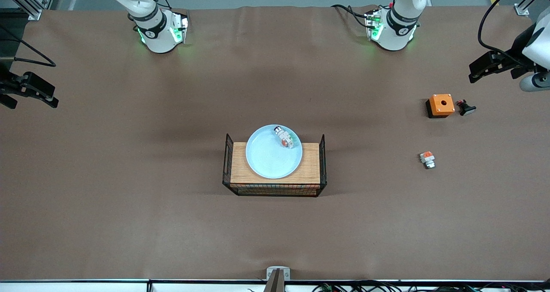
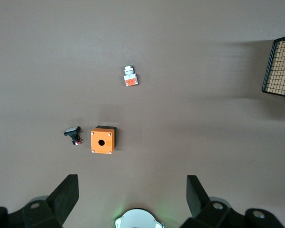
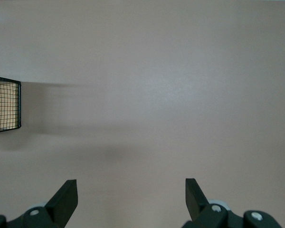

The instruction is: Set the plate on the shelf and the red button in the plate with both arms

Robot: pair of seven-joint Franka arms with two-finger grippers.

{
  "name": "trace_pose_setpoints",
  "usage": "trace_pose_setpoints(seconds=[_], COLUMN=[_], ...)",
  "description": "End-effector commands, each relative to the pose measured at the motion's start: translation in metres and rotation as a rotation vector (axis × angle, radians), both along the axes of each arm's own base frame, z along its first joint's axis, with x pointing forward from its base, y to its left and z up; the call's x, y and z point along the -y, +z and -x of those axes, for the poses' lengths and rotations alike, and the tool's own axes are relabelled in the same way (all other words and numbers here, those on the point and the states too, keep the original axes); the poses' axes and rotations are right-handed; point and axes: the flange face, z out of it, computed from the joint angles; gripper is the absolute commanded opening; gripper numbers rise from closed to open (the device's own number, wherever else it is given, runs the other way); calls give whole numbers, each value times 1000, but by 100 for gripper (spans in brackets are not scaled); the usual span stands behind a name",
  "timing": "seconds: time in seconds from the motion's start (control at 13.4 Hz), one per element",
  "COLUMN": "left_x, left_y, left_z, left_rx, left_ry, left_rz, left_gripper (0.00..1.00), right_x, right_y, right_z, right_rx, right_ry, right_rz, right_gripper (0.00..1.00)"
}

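Front view first, reading from its left edge across; my right gripper [image 1: 30, 95] hangs at the right arm's end of the table over bare brown cloth, jaws spread wide and holding nothing, and its own wrist view confirms that, with only a corner of the basket [image 3: 4, 105] showing off to one side; so that arm waits.

Well away from that gripper, mid-table, sits the wire basket [image 1: 275, 190] with its wooden top, and the plate [image 1: 268, 156] lies on that top, overhanging the edge nearest the robots' bases; in the plate, close against its rim on the bases' side, lies the red button [image 1: 285, 138], white body with the orange-red block.

Further across, below my left gripper [image 1: 485, 68], lie the leftovers; the stubby white piece [image 1: 427, 159], the orange box [image 1: 441, 105] and a small black part [image 1: 466, 108] touching or just beside the box; I cannot tell which. The left gripper is also wide apart and empty, hovering over the table near the box.

My judgement; both placements look done, plate on basket and button in plate, and the arms stand clear; the step in hand looks like the retreat at the end. The next move calls for little; keep both grippers up and off the basket so nothing gets nudged.
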Motion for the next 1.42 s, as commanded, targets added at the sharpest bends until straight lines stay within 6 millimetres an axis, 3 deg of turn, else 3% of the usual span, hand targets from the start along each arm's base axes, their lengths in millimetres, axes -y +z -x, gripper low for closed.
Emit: trace_pose_setpoints(seconds=[0.0,0.22,0.6,1.34], left_x=[-2,-2,5,-6], left_y=[3,3,6,14], left_z=[23,47,39,34], left_rx=[41,89,85,95], left_ry=[-14,7,12,17], left_rz=[18,16,120,57], left_gripper=[100,100,100,100], right_x=[3,3,3,2], right_y=[4,4,4,4], right_z=[-2,-2,-2,-2], right_rx=[-4,-9,-7,-7], right_ry=[6,6,6,7], right_rz=[4,4,5,5], right_gripper=[100,100,100,100])
